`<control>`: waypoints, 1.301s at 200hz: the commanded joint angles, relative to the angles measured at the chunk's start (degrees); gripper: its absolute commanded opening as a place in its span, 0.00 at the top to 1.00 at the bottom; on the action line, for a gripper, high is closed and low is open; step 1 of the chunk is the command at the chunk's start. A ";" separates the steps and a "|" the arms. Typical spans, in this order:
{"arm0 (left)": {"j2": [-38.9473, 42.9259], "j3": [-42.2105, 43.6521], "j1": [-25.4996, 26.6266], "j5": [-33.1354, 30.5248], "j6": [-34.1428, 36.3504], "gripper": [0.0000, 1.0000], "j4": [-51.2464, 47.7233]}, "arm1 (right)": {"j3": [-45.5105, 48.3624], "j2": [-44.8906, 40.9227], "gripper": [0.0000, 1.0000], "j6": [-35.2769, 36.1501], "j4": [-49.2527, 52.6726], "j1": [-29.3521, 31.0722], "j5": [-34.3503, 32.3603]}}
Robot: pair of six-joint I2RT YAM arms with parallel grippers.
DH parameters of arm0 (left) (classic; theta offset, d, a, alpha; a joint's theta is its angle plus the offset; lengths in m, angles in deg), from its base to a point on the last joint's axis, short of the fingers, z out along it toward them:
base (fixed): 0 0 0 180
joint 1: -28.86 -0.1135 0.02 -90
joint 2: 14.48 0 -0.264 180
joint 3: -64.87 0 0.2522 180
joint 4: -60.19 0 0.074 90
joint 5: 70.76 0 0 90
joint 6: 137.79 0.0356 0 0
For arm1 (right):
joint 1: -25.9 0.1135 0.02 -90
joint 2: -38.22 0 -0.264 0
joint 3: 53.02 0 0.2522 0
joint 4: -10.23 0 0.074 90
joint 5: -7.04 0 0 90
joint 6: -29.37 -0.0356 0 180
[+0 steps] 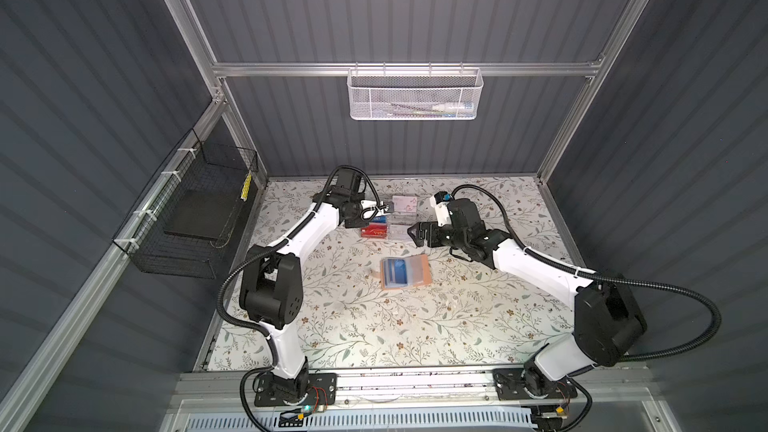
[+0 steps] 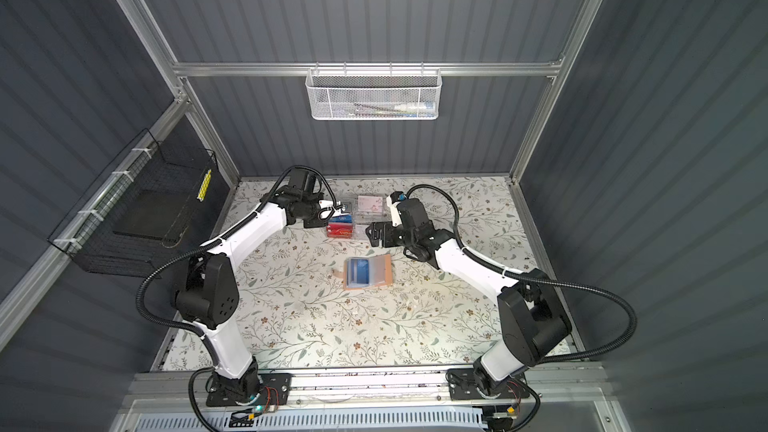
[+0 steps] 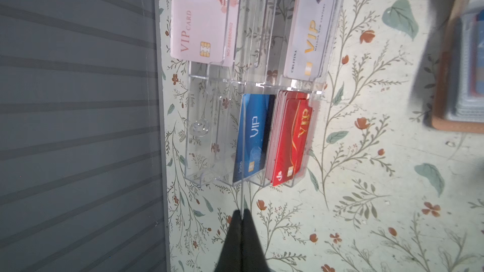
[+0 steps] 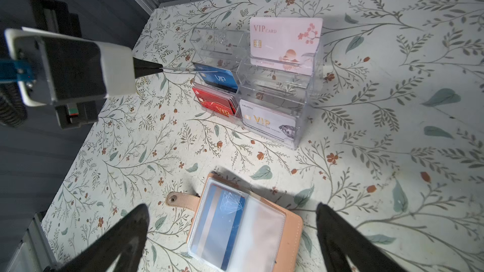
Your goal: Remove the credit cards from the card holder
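The tan card holder (image 1: 422, 272) (image 2: 386, 270) (image 4: 290, 236) lies open on the floral table. A blue credit card (image 4: 222, 221) (image 1: 395, 274) shows through its clear sleeve. My right gripper (image 4: 231, 206) (image 1: 415, 234) (image 2: 372, 234) hovers open near the holder, on its far side, with nothing between its fingers. My left gripper (image 3: 242, 214) (image 1: 384, 211) (image 2: 338, 206) is shut on a thin credit card (image 3: 242, 153) (image 4: 188, 70) seen edge-on. That card reaches over the blue-card slot of the clear acrylic box (image 4: 275, 82) (image 3: 209, 126). Its colour cannot be told.
The acrylic box holds a blue VIP card (image 3: 254, 132), a red stack (image 3: 290, 139), a pink card (image 4: 285, 37) and a white card (image 4: 267, 121). It stands near the back wall. A black wire basket (image 1: 195, 218) hangs on the left and a white mesh basket (image 1: 415, 95) on the back rail.
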 commanded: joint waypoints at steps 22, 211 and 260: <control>-2.79 -2.58 -0.39 0.45 10.33 1.00 -3.07 | 0.59 0.99 0.01 -0.73 -1.23 -0.40 0.77; -1.91 0.78 -0.90 0.96 11.71 1.00 -1.74 | 1.03 2.24 0.01 -1.86 -2.14 -1.08 1.83; -2.79 1.07 -0.49 0.94 12.06 1.00 -1.35 | 1.18 2.13 0.01 -1.89 -2.32 -1.02 1.62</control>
